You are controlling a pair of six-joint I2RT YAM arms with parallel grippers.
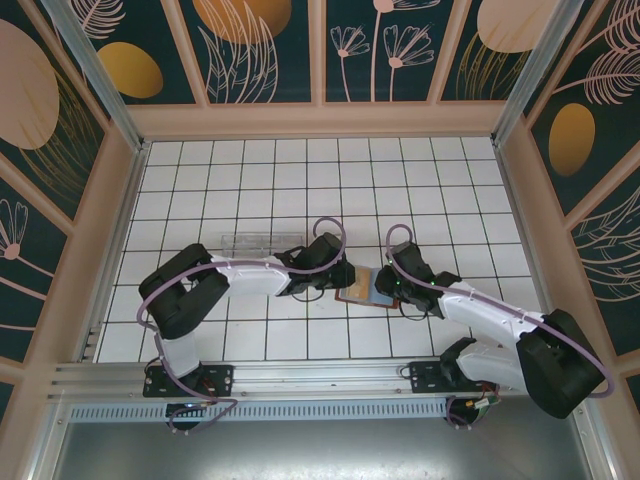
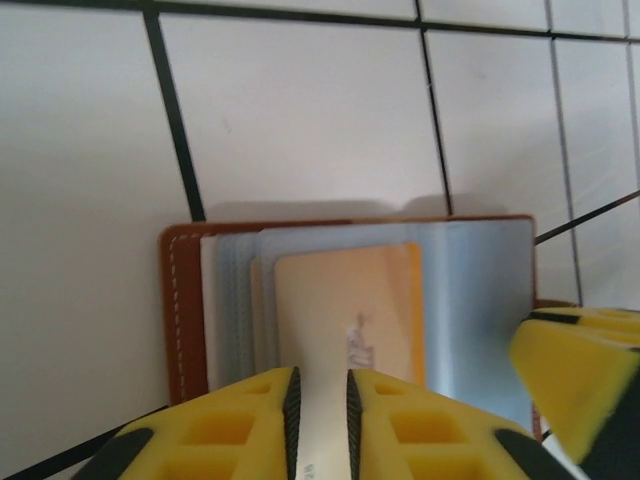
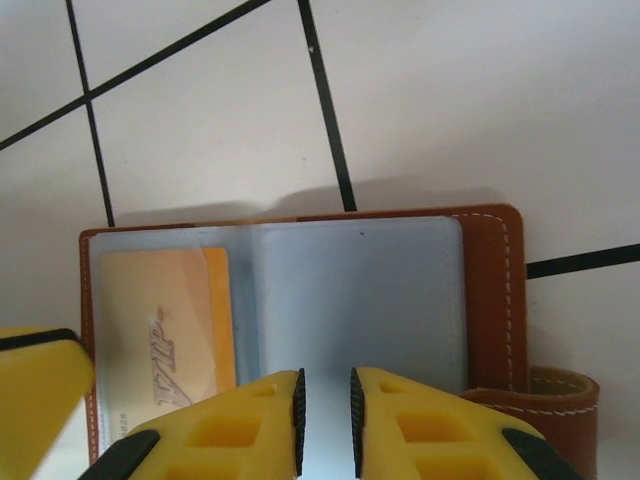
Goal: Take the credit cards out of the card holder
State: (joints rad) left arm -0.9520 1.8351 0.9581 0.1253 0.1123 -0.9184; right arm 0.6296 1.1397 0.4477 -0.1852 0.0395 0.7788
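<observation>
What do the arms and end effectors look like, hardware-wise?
Left arm and right arm: white shells, black joints, lilac cable along each. Left end effector and right end effector: yellow fingers with square recesses, black inner pads.

The left arm and right arm are each wearing smooth white shells between bulky black joint housings, and a lilac cable is looping loosely along each one from the black base upward. The left hand and right hand are showing bright yellow fingers with moulded square recesses and thin black pads lining their inner faces; these pads are probably rubber, though the close view is blurring them.
</observation>
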